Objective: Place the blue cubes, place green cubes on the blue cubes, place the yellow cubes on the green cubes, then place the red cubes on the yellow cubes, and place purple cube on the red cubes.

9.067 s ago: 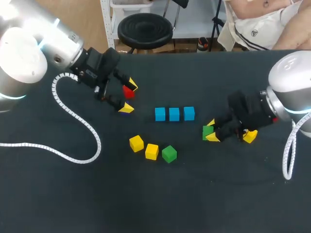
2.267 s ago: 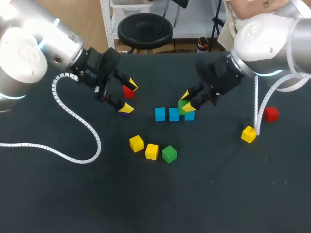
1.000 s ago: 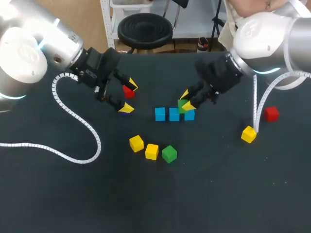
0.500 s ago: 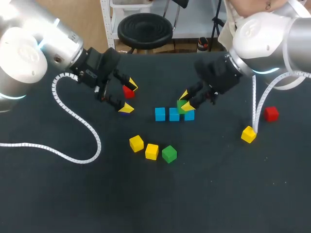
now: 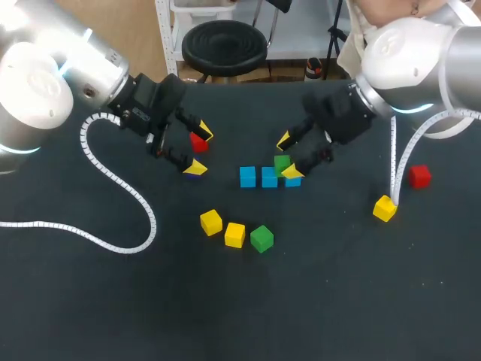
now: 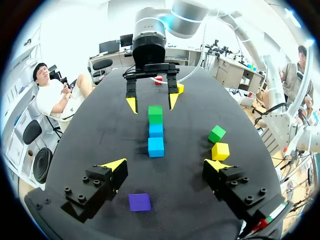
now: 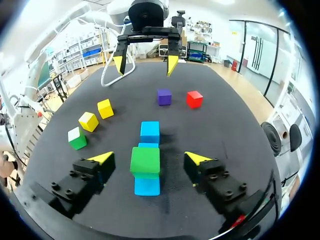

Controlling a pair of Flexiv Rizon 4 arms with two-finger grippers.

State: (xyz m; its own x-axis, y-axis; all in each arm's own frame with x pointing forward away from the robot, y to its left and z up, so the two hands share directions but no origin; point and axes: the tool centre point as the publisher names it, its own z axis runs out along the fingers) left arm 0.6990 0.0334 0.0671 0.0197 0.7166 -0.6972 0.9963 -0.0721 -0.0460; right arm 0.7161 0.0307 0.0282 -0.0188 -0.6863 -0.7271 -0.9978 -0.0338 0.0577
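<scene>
A: Status on the green?

B: Right gripper (image 5: 288, 156) has its fingers spread, one on each side of the green cube (image 5: 282, 162), and neither tip touches it. The cube sits on top of the blue row (image 5: 248, 177), at the end nearer the right arm.

A: Left?

B: Left gripper (image 6: 165, 165) is also spread and holds nothing. It's beyond the row's other end, over the purple cube (image 6: 139, 202).

A: Advice?

B: Lift the right straight up off the row before any sideways move; a clipped green probably drags the blues too. Then get the second green cube (image 5: 261, 238), on the robot's side of the row, and seat it flush beside the first.
</scene>
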